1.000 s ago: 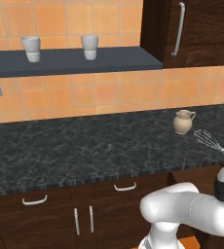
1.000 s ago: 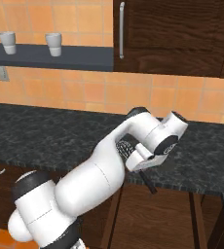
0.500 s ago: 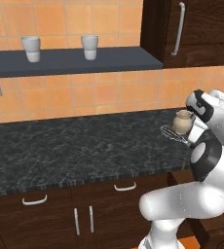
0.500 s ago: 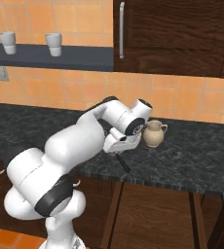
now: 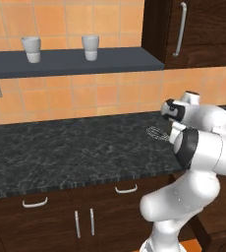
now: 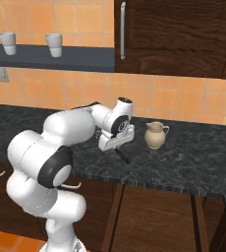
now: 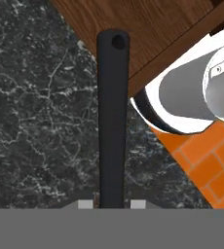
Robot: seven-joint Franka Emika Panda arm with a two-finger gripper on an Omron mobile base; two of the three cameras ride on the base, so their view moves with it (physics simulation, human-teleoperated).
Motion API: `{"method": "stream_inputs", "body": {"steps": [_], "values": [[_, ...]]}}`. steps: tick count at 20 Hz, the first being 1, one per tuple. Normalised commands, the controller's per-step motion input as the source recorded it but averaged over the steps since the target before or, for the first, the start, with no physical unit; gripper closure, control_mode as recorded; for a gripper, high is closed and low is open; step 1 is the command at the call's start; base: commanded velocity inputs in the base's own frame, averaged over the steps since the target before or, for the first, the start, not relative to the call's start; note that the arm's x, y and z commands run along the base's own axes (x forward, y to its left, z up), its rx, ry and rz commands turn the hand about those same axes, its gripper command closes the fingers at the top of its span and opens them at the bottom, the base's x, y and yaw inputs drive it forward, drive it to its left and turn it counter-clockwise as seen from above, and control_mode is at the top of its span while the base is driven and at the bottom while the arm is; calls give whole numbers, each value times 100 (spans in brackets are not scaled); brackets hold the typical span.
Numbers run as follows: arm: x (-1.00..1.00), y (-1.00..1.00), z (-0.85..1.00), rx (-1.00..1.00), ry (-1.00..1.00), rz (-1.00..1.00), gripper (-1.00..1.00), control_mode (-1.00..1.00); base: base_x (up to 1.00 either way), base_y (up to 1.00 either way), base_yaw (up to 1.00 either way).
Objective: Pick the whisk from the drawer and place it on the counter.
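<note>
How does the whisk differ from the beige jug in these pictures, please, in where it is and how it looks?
The whisk is held up in the gripper, above the counter; the jug stands on the counter. The whisk lies roughly level, with its wire head on one side of the hand and its dark handle on the other; the jug stands upright. The whisk is thin wire and a dark stick; the jug is solid, rounded and beige. Both are small kitchen things.
</note>
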Motion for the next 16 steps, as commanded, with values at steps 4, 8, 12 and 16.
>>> {"method": "stream_inputs", "body": {"steps": [4,8,12,16], "values": [[68,0,-67,-34,-4,-2,100,-100,0,0,0],[60,0,-95,-28,1,0,100,-100,0,0,0],[14,-1,29,-4,-17,-5,-100,-100,0,0,0],[1,9,91,0,-17,-8,-100,-100,0,0,0]]}}
